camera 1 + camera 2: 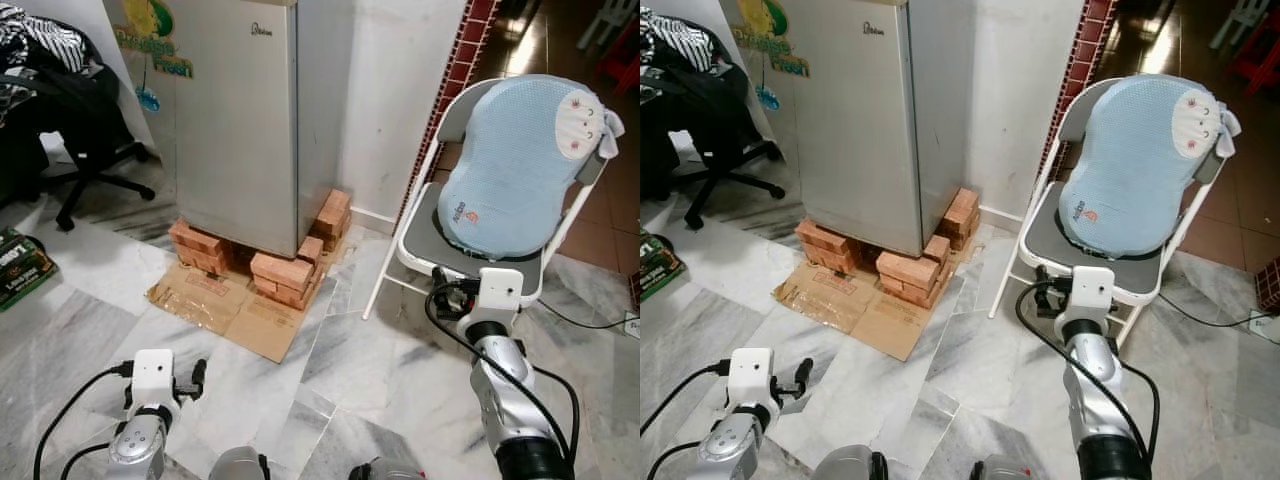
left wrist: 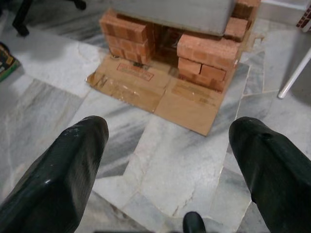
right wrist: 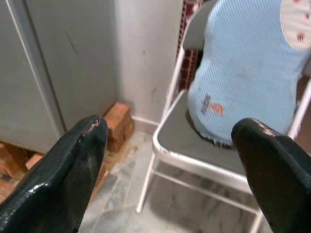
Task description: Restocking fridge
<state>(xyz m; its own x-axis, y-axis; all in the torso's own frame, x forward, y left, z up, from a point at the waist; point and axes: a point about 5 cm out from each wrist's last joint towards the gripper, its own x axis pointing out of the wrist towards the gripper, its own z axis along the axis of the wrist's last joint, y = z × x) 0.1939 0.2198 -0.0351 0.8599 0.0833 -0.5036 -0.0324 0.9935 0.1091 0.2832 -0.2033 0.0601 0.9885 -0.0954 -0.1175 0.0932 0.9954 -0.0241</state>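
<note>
1. Fridge [image 1: 240, 110] shut, raised on bricks [image 1: 285, 275] over cardboard [image 1: 235, 310], at 11 o'clock.
2. Left gripper [image 2: 167, 160] low at 7 o'clock, fingers [image 2: 58, 170] spread, empty, aimed at the bricks, well short of the fridge.
3. Right gripper [image 3: 170, 160] at 4 o'clock, fingers released, in front of the chair [image 1: 480, 260] holding a blue cushion [image 1: 520, 160].

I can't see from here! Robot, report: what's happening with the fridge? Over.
Left gripper open, low over floor. Right gripper open, raised toward folding chair. Fridge shut, standing on bricks. Nothing held.
</note>
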